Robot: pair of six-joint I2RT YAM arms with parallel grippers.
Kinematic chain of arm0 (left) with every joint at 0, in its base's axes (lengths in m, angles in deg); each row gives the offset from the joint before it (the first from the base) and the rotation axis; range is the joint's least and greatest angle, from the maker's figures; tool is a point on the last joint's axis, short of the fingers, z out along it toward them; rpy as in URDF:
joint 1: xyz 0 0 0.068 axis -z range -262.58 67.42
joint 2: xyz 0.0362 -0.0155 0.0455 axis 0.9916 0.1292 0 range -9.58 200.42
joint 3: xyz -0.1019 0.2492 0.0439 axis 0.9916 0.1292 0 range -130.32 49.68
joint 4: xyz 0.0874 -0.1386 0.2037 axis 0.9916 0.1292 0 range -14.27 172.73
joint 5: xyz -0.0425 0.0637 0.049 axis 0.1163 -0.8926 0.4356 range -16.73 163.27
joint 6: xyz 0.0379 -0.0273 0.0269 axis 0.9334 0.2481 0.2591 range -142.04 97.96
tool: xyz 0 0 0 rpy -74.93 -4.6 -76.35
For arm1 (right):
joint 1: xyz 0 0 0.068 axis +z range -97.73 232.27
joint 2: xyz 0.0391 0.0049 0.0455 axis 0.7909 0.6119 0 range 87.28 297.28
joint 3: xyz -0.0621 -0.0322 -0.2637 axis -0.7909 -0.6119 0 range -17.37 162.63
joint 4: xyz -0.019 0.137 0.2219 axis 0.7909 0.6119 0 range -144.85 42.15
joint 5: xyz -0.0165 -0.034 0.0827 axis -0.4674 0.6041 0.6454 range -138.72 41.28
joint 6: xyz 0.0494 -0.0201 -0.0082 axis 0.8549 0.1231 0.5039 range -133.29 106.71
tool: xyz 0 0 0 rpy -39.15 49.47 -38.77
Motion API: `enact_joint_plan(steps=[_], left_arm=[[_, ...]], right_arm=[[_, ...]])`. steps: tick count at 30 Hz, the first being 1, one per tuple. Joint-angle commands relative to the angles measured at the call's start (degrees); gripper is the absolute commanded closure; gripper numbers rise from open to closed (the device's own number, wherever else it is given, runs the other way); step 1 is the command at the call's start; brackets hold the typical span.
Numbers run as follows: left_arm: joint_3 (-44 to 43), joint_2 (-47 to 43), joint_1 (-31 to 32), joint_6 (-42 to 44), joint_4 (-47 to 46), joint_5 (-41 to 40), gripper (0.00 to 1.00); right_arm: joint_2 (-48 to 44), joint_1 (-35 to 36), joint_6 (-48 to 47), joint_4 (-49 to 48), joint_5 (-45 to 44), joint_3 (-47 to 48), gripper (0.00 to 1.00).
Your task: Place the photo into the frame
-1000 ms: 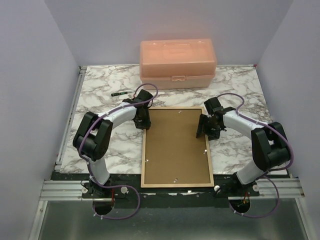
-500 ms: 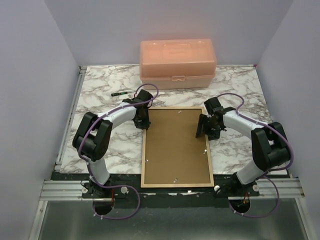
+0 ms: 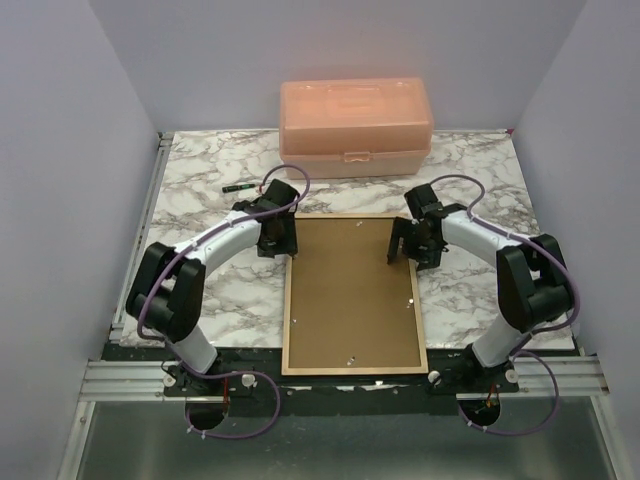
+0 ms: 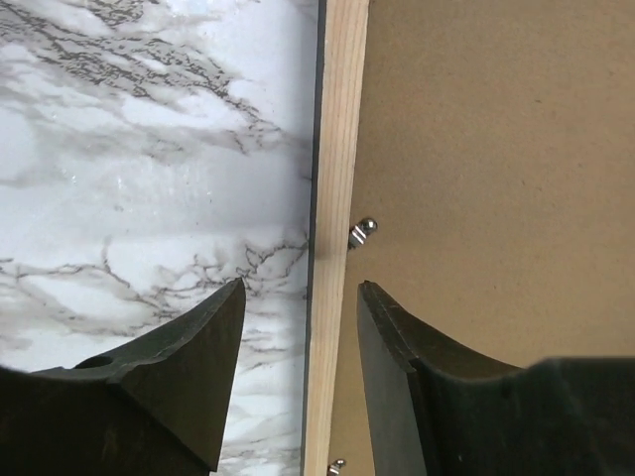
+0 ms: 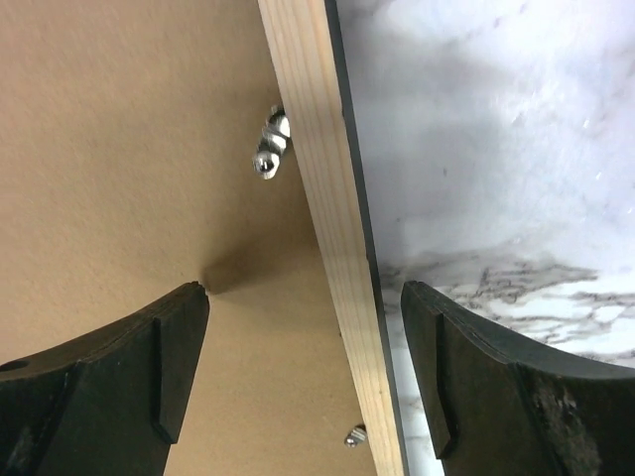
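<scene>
Two grippers [image 4: 301, 288] [image 5: 305, 288] farther back (one frame [image 4: 340, 119])

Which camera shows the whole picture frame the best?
The top camera. It shows the whole frame lying back-up on the table, all four wooden edges. The left wrist camera shows only a strip of one side edge; the right wrist camera only a strip of the other.

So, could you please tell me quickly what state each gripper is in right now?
Left gripper: open, fingers either side of the frame edge, holding nothing.
Right gripper: open, likewise astride the opposite edge, holding nothing.
</scene>
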Motion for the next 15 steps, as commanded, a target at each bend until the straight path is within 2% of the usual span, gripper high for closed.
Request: enact_joint_plan(steps=[1, 9, 15], left_arm=[[2.9, -6.2, 0.2, -0.7, 1.7, -0.4, 0.49], [14.2, -13.4, 1.6, -4.0, -1.5, 2.0, 0.49], [20.2, -14.0, 3.0, -6.0, -5.4, 3.4, 0.49]], right_arm=[[3.3, -1.7, -1.1, 0.9, -3.1, 4.0, 0.14], [9.7, -3.2, 0.7, -0.3, -2.3, 9.5, 0.23], [12.0, -3.3, 1.5, -0.2, -3.1, 12.5, 0.38]])
